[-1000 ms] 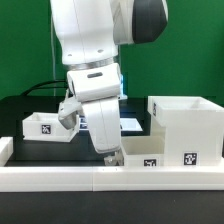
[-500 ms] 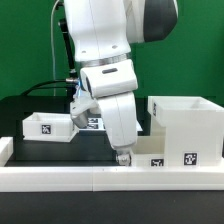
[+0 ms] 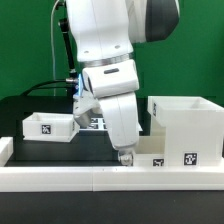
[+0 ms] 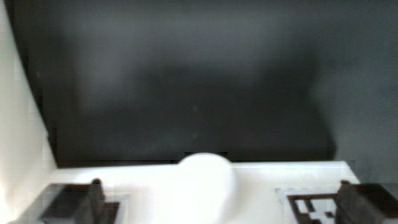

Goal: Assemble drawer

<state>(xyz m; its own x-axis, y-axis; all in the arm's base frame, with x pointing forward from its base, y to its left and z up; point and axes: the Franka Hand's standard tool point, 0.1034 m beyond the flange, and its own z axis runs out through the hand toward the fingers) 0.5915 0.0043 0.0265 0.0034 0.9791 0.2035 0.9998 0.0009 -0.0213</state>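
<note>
The tall white casing (image 3: 185, 125) stands at the exterior view's right, a tag on its front. One small tray (image 3: 45, 125) sits at the exterior view's left. The second tray (image 3: 151, 151) lies just beside the casing, partly hidden by my arm. My gripper (image 3: 124, 157) is down at that tray's near end. In the wrist view my gripper (image 4: 222, 205) is open, its dark fingers (image 4: 80, 200) wide apart on either side of the tray's white wall (image 4: 267, 190). A rounded white knob (image 4: 208, 175) and a tag (image 4: 324, 210) show on it.
A long low white rail (image 3: 100, 179) runs along the front. The marker board (image 3: 96, 122) lies behind my arm on the black table (image 4: 196, 80). A white surface (image 4: 15, 100) borders the wrist view's edge.
My arm moved toward the exterior view's right, pushing the tray toward the casing. In the last half second it hardly moved.
</note>
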